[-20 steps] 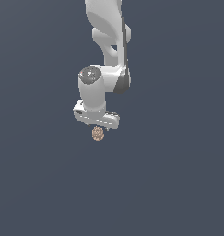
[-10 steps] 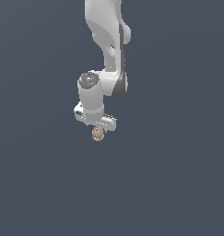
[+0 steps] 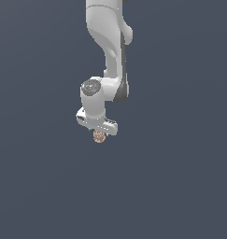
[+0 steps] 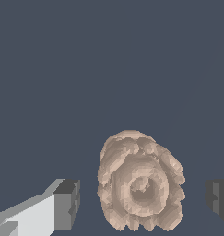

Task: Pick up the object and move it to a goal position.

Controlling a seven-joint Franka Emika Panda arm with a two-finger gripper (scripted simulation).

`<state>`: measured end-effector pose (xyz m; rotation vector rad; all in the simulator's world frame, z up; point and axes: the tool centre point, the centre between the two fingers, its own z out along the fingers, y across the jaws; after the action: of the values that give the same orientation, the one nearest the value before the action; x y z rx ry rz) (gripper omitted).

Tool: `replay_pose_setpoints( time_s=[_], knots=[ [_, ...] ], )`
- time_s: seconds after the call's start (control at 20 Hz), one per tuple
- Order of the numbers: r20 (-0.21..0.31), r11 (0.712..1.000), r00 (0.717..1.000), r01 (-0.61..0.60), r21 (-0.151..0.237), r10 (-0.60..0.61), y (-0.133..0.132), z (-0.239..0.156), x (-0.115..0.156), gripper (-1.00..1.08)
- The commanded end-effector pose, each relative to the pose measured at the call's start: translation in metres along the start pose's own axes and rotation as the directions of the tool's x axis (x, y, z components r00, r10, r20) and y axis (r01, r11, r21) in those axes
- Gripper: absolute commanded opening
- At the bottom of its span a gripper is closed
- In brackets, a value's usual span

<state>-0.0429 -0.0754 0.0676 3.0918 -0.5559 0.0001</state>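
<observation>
Tan-brown and knobbly, the object [image 4: 140, 186] is in the lower middle of the wrist view, a lumpy rounded thing with ridged lobes all round and a flat disc-like rim facing the camera, a small dimple at its centre. It sits between the two dark finger pads [image 4: 68, 204] of the end effector [image 4: 143, 200], and there is clear slate-coloured gap on both sides: one pad stands off to one side of it, the other pad is at the frame's edge on the opposite side, neither touching. So the jaws are spread wide, nothing clamped. Over in the exterior view, the object [image 3: 99, 137] shows as a small brown blob just below the white end effector [image 3: 99, 128], peeking out under the crossbar of the hand. Above that, the white Panda arm [image 3: 108, 42] comes down from the top of the picture, bends at a grey-capped wrist joint, and points the hand downward. All around is a plain dark blue-grey surface [image 3: 180, 177]; whether the object rests on it or hangs above it, I cannot tell from either view.
</observation>
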Motion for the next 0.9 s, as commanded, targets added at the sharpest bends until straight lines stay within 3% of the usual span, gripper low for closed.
replay_pose_setpoints(
  time_s=[0.0, 0.35, 0.4, 0.85],
  knots=[
    [0.000, 1.000, 1.000, -0.001, 0.000, 0.001, 0.000, 0.013, -0.001, 1.00],
    [0.000, 1.000, 1.000, -0.002, 0.000, 0.002, 0.000, 0.027, 0.000, 1.00],
    [0.000, 1.000, 1.000, -0.002, 0.000, 0.002, 0.000, 0.027, 0.000, -1.00],
    [0.000, 1.000, 1.000, -0.002, 0.000, 0.002, 0.000, 0.027, 0.000, -1.00]
  ],
)
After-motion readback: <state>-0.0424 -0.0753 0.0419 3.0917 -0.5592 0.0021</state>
